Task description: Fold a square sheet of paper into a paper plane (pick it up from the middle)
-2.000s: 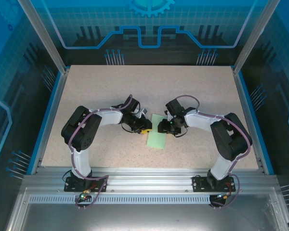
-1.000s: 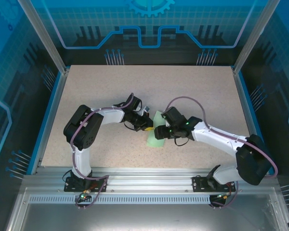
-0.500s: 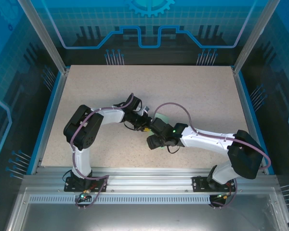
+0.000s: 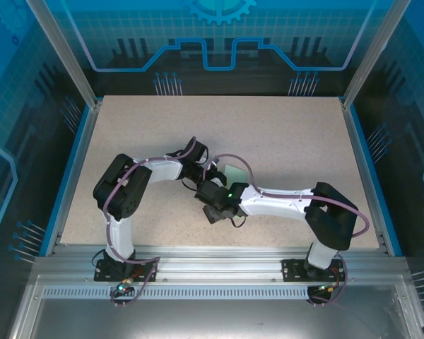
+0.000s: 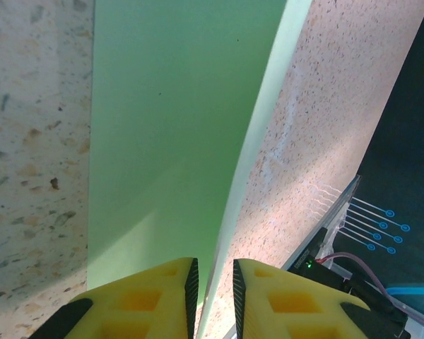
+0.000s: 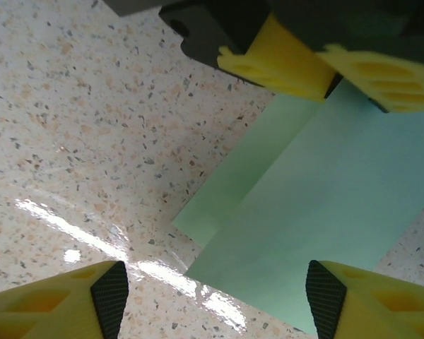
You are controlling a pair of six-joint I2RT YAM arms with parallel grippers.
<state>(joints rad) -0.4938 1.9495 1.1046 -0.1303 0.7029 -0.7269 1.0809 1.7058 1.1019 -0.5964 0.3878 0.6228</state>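
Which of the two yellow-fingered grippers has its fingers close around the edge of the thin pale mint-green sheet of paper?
The left gripper: its fingers stand part open around the raised edge of the sheet of paper. The right gripper has its fingers spread wide, holding nothing.

Seen from above, the right arm (image 4: 275, 202) hid nearly all of the square sheet of paper (image 4: 235, 171), and at the left wrist the sheet ran off the top edge, its far end unseen.

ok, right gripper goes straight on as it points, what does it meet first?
Probably the green paper, ahead between the right gripper's open fingers; the left gripper's part-open fingers stand around its edge.
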